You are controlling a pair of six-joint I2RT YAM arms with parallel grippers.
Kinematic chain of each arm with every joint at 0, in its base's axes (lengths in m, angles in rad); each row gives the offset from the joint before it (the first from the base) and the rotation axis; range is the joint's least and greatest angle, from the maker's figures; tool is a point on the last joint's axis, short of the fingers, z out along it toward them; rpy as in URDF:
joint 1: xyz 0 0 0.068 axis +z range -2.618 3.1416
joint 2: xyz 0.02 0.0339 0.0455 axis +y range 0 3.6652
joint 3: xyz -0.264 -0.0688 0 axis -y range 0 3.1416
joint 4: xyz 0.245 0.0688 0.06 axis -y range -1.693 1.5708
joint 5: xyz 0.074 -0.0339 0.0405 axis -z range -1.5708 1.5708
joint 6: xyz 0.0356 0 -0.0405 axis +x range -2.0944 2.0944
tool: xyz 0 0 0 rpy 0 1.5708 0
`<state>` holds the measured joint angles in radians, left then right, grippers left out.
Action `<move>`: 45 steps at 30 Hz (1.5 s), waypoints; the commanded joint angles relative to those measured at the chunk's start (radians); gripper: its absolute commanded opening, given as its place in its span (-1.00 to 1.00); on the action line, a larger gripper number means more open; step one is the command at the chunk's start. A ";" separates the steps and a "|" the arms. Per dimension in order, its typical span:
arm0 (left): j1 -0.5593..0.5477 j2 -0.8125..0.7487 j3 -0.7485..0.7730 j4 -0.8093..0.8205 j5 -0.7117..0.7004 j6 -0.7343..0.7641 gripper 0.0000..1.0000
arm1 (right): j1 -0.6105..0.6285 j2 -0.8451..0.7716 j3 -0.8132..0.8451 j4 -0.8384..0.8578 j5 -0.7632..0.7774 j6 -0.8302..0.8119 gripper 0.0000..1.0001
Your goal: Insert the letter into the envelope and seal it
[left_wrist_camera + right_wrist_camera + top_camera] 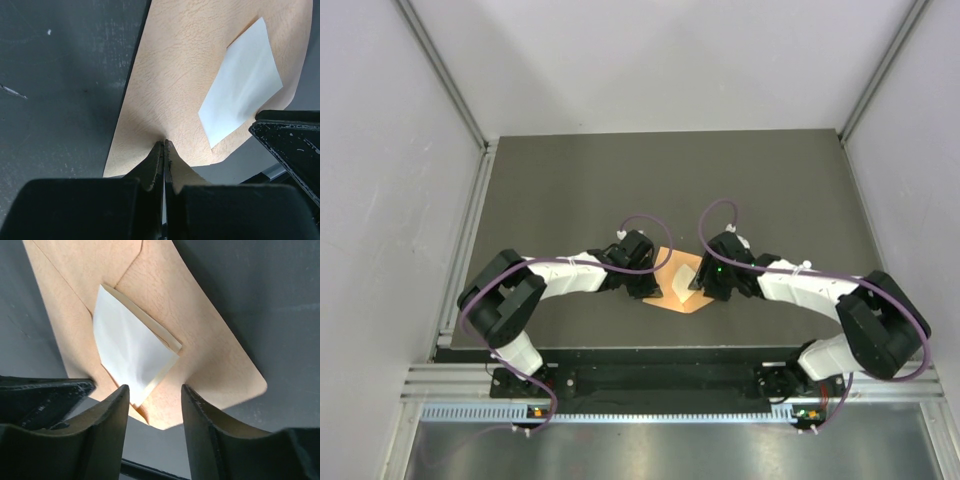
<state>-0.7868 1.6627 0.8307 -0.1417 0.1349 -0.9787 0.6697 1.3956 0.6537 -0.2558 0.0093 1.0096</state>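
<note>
One envelope (175,75), one letter (240,97), left end effector (164,148) plus right end effector (153,390): two.

Robotics lab work cell, seen from above. Dark grey matte tabletop (570,180) boxed in on 3 sides by plain white panels (380,150), w/ aluminium frame rails (445,72) at the corners. 2 black-and-white robot arms, left arm (565,278) and right arm (800,285), bolted side by side to a metal base rail (440,380) at the near edge. Purple cables (642,218) loop over them; a green status LED (717,268) glows on the right one. Bare, industrial look throughout.
</note>
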 commanded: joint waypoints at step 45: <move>0.175 0.032 -0.027 0.097 0.092 0.037 -0.88 | -0.002 0.128 -0.040 0.355 -0.071 0.178 -1.00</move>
<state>-0.6083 1.6661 0.8261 -0.1127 0.1604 -0.9211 0.6685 1.4826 0.5785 0.0292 -0.0158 1.1404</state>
